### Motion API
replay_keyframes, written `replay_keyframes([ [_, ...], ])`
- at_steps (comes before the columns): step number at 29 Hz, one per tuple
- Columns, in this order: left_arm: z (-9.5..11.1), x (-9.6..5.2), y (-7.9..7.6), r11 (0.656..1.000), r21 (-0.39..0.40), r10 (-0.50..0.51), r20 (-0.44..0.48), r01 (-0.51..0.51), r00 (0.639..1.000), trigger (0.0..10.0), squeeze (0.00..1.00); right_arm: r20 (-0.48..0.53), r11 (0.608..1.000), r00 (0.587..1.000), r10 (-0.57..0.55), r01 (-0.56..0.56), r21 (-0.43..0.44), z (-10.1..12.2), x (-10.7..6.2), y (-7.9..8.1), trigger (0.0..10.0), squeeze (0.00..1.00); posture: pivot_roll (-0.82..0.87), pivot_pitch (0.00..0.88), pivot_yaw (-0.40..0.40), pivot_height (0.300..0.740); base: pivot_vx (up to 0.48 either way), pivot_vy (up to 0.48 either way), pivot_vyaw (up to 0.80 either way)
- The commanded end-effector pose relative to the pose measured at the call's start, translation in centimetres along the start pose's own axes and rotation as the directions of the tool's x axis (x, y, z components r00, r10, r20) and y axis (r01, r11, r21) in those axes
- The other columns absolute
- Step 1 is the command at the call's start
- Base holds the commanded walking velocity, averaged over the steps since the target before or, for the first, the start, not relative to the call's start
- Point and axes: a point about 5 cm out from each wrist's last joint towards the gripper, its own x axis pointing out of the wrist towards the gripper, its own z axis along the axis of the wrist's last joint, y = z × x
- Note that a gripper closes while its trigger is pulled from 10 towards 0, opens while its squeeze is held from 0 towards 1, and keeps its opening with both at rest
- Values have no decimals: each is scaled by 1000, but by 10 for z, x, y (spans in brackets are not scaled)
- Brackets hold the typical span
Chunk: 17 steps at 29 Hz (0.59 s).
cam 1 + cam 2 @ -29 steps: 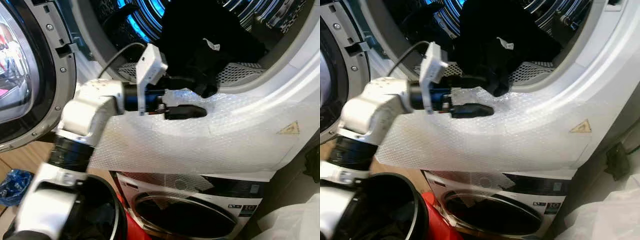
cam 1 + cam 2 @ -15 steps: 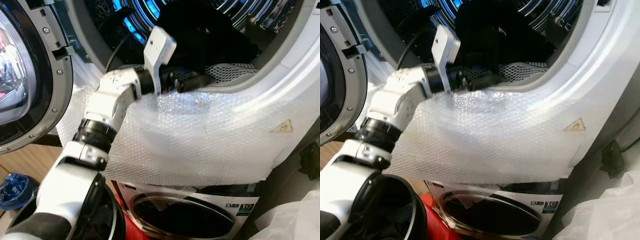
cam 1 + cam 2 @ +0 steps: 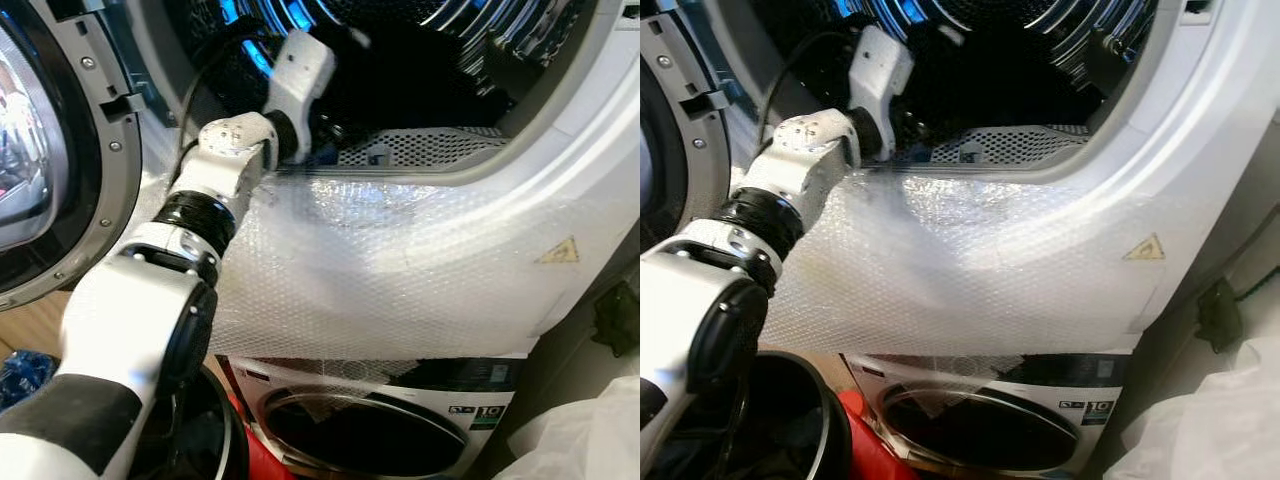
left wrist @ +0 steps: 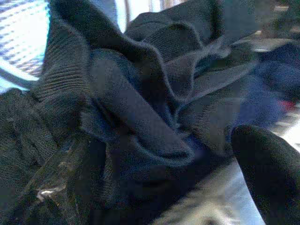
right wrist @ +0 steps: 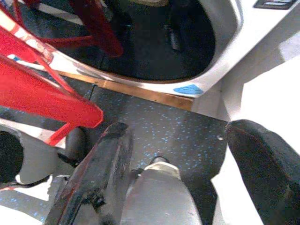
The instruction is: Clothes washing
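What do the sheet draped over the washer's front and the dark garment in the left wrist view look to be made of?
The sheet looks like clear plastic bubble wrap: translucent, with a fine grid of small glossy bumps. The dark garment looks like a knitted fabric, matte; ribbed rows show along its folds. Whether wool or cotton cannot be told.

A home laundry corner: two front-loading machines stand stacked, the upper drum [image 3: 420, 60] lit blue with its round door [image 3: 50, 150] swung open, the lower washer [image 3: 380, 420] beneath it. Bubble wrap [image 3: 400, 270] still covers the upper front panel, and a dark speckled floor [image 5: 154, 122] runs below
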Motion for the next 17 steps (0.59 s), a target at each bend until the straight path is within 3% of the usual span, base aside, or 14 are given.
replay_keyframes([
  [1,10,-3,14,995,21,93,16,-93,996,10000,0,-136,1000,991,16,-15,3,-38,-15,5,10000,0,-222,48,142,740,0,0,0],
  [5,8,-5,16,996,-10,92,20,-92,996,10000,0,-140,1000,990,16,-15,8,-39,-15,7,10000,0,-211,40,144,740,0,0,0],
  [7,9,-1,3,999,-26,-39,52,40,998,10000,0,-137,1000,990,24,-23,5,-36,-14,10,10000,0,-199,37,143,740,0,0,0],
  [8,9,-1,3,999,-26,-39,52,40,998,10000,0,-137,1000,990,24,-23,5,-36,-14,10,10000,0,-199,37,143,740,0,0,0],
  [9,13,1,-6,989,-19,-143,83,145,986,10000,0,-132,1000,991,30,-29,5,-32,-13,12,10000,0,-182,26,140,740,0,0,0],
  [11,23,2,-14,965,-25,-256,160,263,953,10000,0,-118,999,992,38,-37,7,-26,-10,15,10000,0,-170,18,139,740,0,0,0],
  [12,34,1,-20,932,-7,-351,225,362,909,10000,0,-108,999,993,46,-46,7,-21,-8,17,10000,0,-151,9,137,740,0,0,0],
  [15,43,-2,-24,889,40,-449,267,455,853,10000,0,-101,998,993,55,-55,4,-16,-5,20,10000,0,-134,3,136,740,0,0,0],
  [17,54,-8,-25,847,94,-525,303,524,795,10000,0,-93,998,993,67,-67,2,-11,-4,24,10000,0,-110,0,137,740,0,0,0],
])
